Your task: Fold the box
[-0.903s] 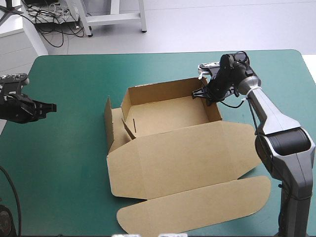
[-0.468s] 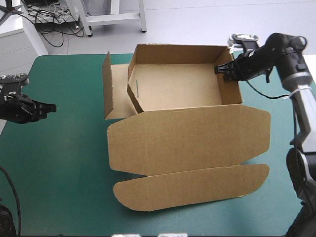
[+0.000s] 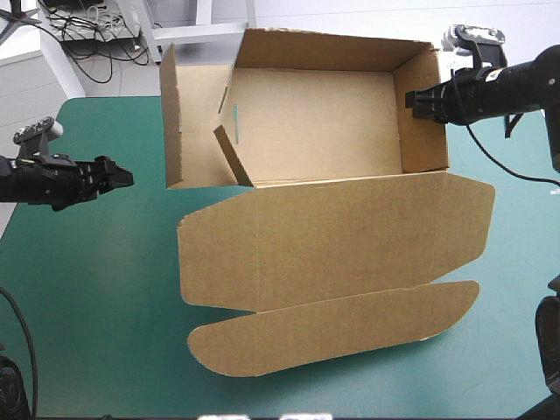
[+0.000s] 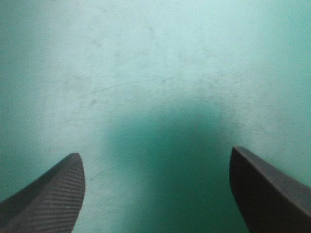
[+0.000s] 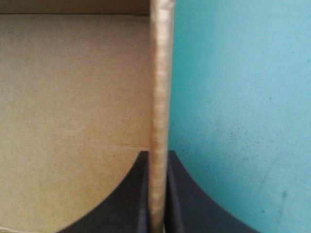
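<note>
The box (image 3: 324,175) covers much of the table's (image 3: 105,289) far edge, and whether its wide lid (image 3: 332,245) touches the teal-green cover (image 4: 155,73) cannot be told. The right arm is cut off at the side of the high view. It reaches level toward the box's right wall (image 3: 427,114), which hides its outer finger. The right gripper (image 3: 420,99) pinches that wall: in the right wrist view both black fingers press the board's thin edge (image 5: 159,97) between them. The box hangs tipped, its open tray facing the camera, a side flap (image 3: 171,114) sticking out on the left. The left arm stretches well above the table near its left edge, well apart from the box. The left gripper (image 4: 154,151) is spread wide over bare cover.
</note>
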Action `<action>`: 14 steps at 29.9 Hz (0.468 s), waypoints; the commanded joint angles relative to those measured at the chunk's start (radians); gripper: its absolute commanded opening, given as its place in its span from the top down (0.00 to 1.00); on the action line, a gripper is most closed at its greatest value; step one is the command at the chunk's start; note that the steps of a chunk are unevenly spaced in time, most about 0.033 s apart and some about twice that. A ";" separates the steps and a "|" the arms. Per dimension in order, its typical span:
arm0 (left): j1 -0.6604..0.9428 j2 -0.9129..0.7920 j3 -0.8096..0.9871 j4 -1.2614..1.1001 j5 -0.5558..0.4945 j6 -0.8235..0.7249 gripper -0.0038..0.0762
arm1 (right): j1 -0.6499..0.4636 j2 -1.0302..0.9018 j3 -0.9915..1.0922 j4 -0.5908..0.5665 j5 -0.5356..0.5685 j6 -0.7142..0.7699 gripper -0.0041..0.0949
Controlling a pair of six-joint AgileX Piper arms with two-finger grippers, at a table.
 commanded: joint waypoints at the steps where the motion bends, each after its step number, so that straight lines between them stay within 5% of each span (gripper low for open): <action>1: 0.002 -0.031 -0.024 -0.213 0.016 0.033 0.22 | -0.007 -0.049 -0.025 0.099 0.010 0.004 0.96; 14: 0.000 -0.070 -0.024 -0.471 0.098 0.106 0.22 | 0.100 -0.047 0.096 0.077 -0.056 -0.004 0.96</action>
